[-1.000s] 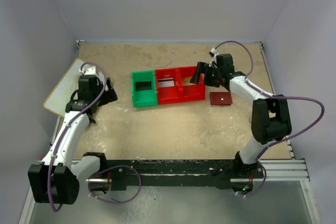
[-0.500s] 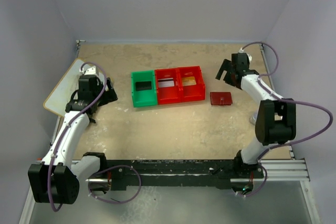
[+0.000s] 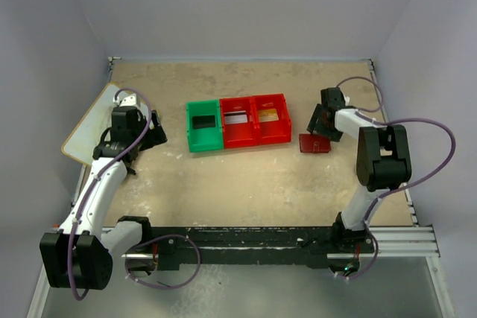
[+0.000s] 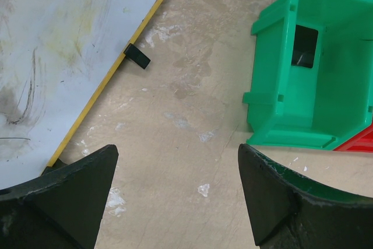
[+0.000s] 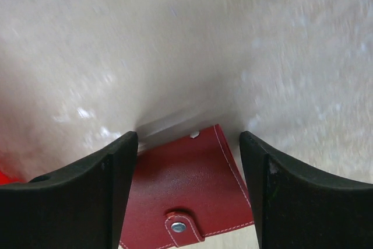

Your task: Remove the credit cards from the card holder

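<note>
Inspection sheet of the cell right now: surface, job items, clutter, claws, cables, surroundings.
Surface: tan table, white scuffs.
Job's things: card holder closed, flat, right of the bin tray; black card, silver card and gold card each in its own compartment.
Clutter: white board at the left edge.
Claws: left claw open, empty, above bare table; right claw open over the card holder.
Cables: purple cables loop off both arms, clear of the items.
Surroundings: pale walls on three sides.

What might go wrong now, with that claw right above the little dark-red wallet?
The flat maroon card holder lies closed, its snap tab fastened, so the open right gripper may slide off its thin edge. Pinching one corner might just push it across the beige table rather than lift it.
</note>
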Robot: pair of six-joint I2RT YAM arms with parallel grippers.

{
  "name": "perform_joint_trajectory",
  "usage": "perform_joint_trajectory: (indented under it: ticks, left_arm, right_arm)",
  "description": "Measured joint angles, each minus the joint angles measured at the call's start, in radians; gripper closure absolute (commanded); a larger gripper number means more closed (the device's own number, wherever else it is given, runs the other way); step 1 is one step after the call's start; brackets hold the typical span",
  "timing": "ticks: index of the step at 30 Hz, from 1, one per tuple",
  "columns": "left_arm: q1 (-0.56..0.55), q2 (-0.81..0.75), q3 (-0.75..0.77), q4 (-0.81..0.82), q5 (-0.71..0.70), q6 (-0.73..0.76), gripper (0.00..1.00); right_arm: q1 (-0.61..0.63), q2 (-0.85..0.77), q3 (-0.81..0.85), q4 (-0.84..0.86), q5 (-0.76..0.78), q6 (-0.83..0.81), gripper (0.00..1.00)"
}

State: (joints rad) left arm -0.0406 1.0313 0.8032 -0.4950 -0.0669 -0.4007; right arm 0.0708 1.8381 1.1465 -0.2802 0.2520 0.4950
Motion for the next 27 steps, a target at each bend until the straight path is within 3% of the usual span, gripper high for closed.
perform_joint_trajectory:
  ticks: [8, 16, 23, 27]
  left_arm:
    - [0.000, 0.008, 0.000, 0.001, 0.004, 0.000, 0.18]
    - [0.000, 0.011, 0.000, 0.001, 0.010, 0.000, 0.18]
    - [0.000, 0.011, 0.000, 0.001, 0.011, 0.000, 0.18]
    - [0.000, 0.008, 0.000, 0.003, 0.029, 0.000, 0.18]
  right_arm:
    - [0.074, -0.233, -0.278, 0.054, -0.066, 0.043, 0.37]
    - [0.436, -0.278, -0.334, 0.103, -0.112, 0.204, 0.36]
    - [0.642, -0.273, -0.330, 0.116, -0.056, 0.277, 0.30]
    - [0.704, -0.282, -0.330, 0.108, -0.040, 0.269, 0.21]
